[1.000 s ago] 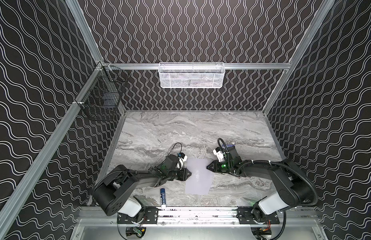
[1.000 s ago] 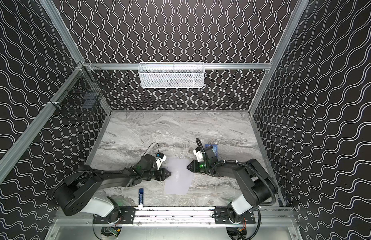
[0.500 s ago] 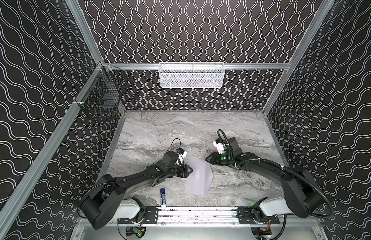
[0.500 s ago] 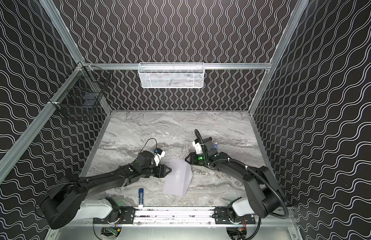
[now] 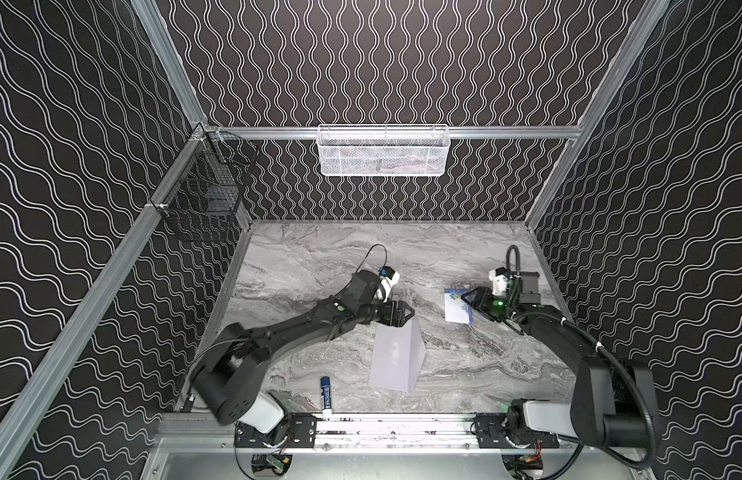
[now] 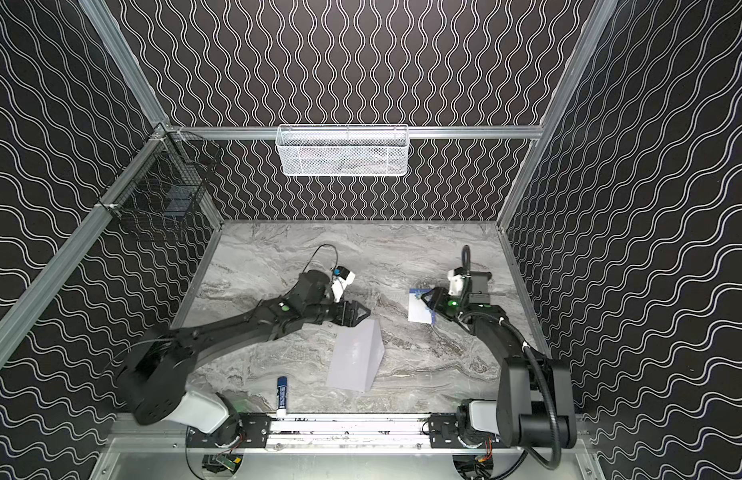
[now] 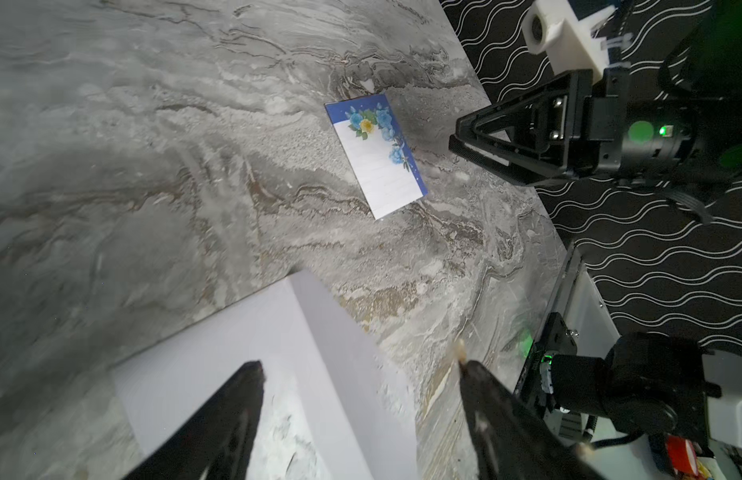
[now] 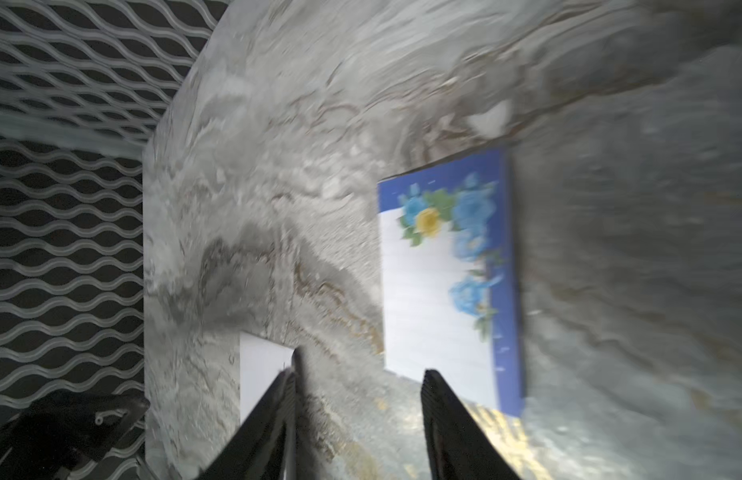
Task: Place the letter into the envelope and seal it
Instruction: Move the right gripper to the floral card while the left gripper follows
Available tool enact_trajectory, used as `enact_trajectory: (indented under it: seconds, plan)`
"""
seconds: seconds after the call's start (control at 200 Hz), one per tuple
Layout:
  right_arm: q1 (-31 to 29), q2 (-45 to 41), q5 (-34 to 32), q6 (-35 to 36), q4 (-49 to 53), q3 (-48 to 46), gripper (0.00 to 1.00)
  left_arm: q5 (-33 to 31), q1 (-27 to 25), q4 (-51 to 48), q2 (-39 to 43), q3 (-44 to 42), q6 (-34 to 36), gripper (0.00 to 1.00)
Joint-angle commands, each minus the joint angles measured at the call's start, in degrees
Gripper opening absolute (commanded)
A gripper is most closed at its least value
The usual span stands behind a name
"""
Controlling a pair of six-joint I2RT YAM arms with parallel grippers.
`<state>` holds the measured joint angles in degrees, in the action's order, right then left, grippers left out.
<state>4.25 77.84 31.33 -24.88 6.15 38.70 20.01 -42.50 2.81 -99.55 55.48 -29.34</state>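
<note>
Top views: envelope (image 5: 396,359) lies on the table (image 5: 303,257) near the front centre; letter (image 5: 456,311) lies apart from it, farther back and right; glue stick (image 5: 325,390) lies left of the envelope
Left wrist view: left gripper (image 7: 359,365) hovers over the envelope's back edge; fingers spread, gripping nothing
Right wrist view: right gripper (image 8: 361,362) beside the letter; fingers parted, empty; picture blurred

One envelope (image 5: 396,359) lies on the table, with one letter (image 5: 456,309) beyond it to the right, one glue stick (image 5: 325,390) just left of it, two baskets far behind it, one white (image 5: 382,151) and one black (image 5: 205,203), and two robot arms flanking it, left (image 5: 303,332) and right (image 5: 569,345).
</note>
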Motion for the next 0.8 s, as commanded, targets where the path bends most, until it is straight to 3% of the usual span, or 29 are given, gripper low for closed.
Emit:
enact_trajectory:
  seconds: [0.0,0.415,0.796]
  plan:
    - [4.23,2.93,6.62,-0.44,-5.21,0.1,0.52,4.01,-0.43,0.82,-6.11,6.22,1.07,0.78]
    - [7.9,8.83,9.28,-3.4,-12.0,-4.3,0.54,10.41,-2.71,-2.69,-28.75,28.42,-2.18,0.76]
    - [7.87,11.51,11.18,-3.91,-14.95,-6.93,0.51,14.78,-4.17,-2.7,-40.51,37.33,-5.54,0.72]
